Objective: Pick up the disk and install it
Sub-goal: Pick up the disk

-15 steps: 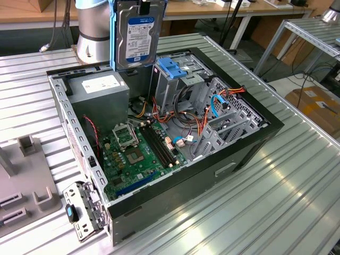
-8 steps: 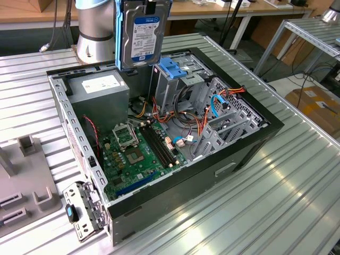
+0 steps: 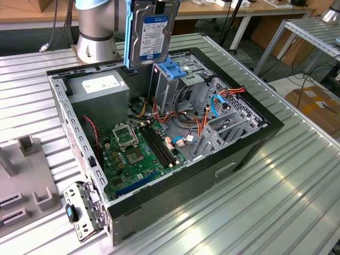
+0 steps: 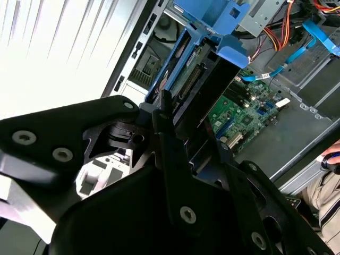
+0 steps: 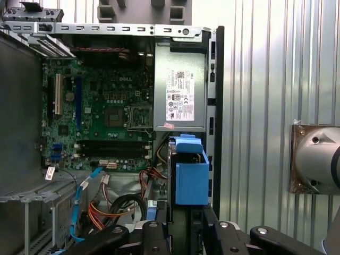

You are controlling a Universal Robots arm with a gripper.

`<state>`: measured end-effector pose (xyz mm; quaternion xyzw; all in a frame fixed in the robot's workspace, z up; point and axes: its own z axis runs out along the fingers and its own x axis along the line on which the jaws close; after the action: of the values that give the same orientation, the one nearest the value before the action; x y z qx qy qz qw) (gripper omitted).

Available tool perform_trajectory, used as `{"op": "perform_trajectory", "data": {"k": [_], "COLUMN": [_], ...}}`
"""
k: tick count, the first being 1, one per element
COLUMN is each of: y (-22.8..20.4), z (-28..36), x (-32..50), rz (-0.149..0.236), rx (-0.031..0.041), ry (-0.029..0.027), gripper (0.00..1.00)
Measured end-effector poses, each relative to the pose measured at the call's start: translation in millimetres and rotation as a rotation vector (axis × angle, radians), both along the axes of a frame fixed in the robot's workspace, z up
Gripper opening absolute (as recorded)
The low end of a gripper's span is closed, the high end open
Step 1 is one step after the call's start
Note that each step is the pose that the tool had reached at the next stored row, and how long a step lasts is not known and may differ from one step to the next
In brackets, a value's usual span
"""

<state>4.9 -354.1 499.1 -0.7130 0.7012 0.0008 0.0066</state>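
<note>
The disk (image 3: 154, 31), a grey hard drive with a white-and-blue label and blue side rails, hangs upright above the open computer case (image 3: 249, 143). It sits just over the grey drive cage with the blue latch (image 3: 171, 69), apart from it. My gripper (image 5: 183, 229) is shut on the disk's upper end. In the first wrist view the disk (image 5: 191, 178) appears edge-on with its blue rail end facing the camera, beside the power supply. In the second wrist view the black fingers (image 4: 164, 133) clamp the disk (image 4: 194, 79) from both sides.
Inside the case lie a grey power-supply box (image 3: 101, 89), the green motherboard (image 3: 135, 154) and orange and blue cables (image 3: 215, 103). The arm's base (image 3: 95, 32) stands behind the case. A grey fixture (image 3: 21, 180) sits at the exterior view's left. A person's sleeve (image 4: 326, 186) is near the case.
</note>
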Motion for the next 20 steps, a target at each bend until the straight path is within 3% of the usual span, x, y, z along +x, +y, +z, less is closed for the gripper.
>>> {"op": "perform_trajectory", "data": {"k": [16, 20], "y": [0.0, 0.0], "z": [0.0, 0.0], "x": [32.0, 35.1], "rz": [0.0, 0.0], "rx": [0.0, -0.0001], "ry": [0.0, 0.0], "gripper": [0.35, 0.35]}}
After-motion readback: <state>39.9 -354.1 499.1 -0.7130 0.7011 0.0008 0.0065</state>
